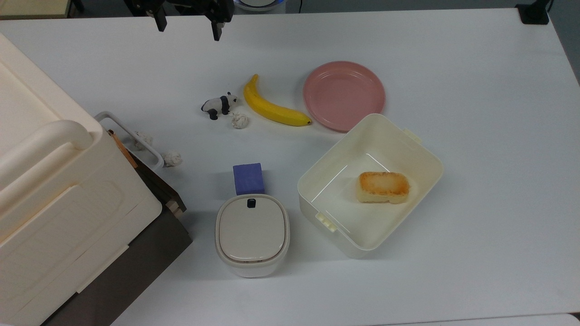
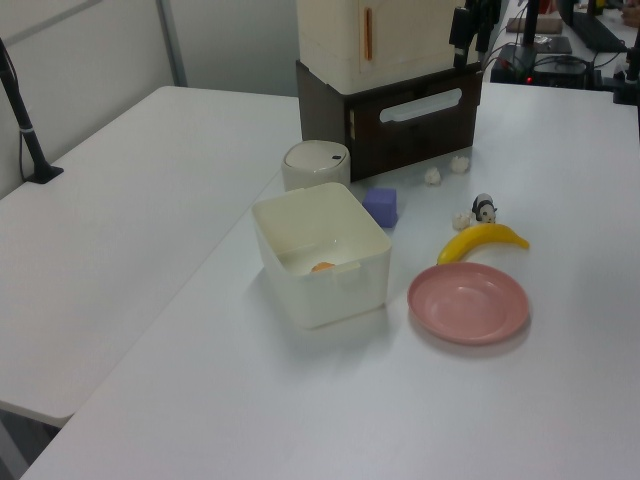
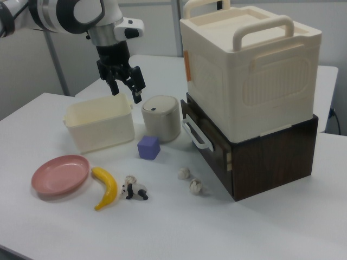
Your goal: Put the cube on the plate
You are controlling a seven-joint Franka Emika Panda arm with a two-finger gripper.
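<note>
The gripper (image 3: pixel 125 84) hangs empty above the table (image 1: pixel 476 136), its fingers apart. The cube (image 1: pixel 248 178) sits just beside the round lidded bin (image 1: pixel 252 234), well apart from the plate (image 1: pixel 343 94). A descending finger could strike the bin and push the cube away.

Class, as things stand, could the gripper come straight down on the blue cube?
Probably yes. The gripper hangs open and empty, the cube is bare on top, though the lidded bin stands tight against one side.
</note>
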